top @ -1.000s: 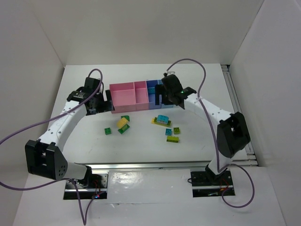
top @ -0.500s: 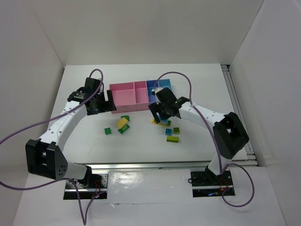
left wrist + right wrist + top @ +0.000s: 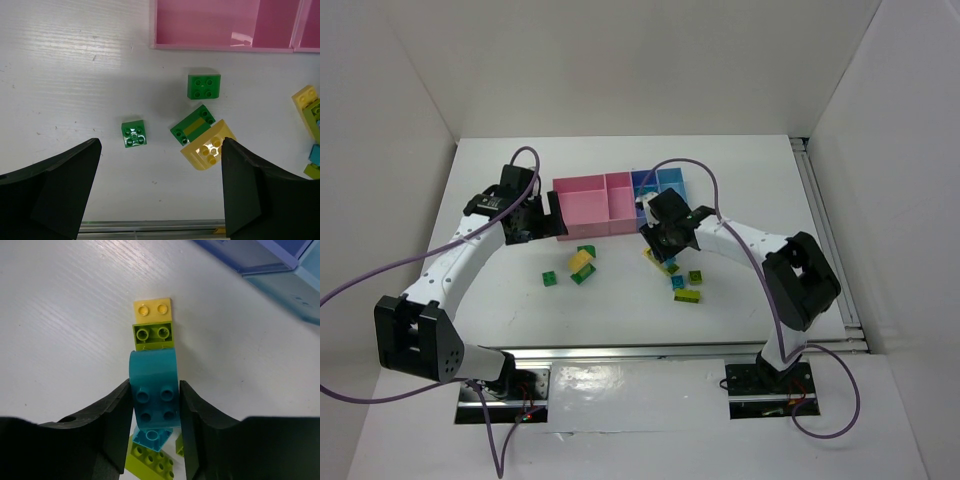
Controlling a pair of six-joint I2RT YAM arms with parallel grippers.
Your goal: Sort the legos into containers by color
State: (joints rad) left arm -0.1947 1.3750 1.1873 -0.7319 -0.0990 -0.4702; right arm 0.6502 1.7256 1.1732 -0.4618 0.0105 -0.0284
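Observation:
In the right wrist view my right gripper [image 3: 155,400] is shut on a curved cyan lego [image 3: 154,380], one finger pressed on each side. A lime lego [image 3: 153,335] and a yellow one [image 3: 153,310] lie just beyond it. From above, this gripper [image 3: 660,245] sits low in front of the containers: pink bins [image 3: 590,205], a blue-violet bin [image 3: 642,180] and a light blue bin [image 3: 672,180]. My left gripper [image 3: 542,222] hangs open by the pink bins' left end, nothing between its fingers. Below it lie dark green legos [image 3: 204,86] [image 3: 134,134] and a curved yellow one [image 3: 210,146].
A small cyan brick [image 3: 152,436] and a long lime brick [image 3: 150,460] lie under my right wrist. A metal rail [image 3: 830,230] runs along the table's right edge, and white walls enclose the table on three sides. The pink bin's front wall [image 3: 210,46] is close ahead of my left gripper.
My right gripper came down from the blue bins to the table in front of them and shut on the curved cyan lego. The left arm has not moved.

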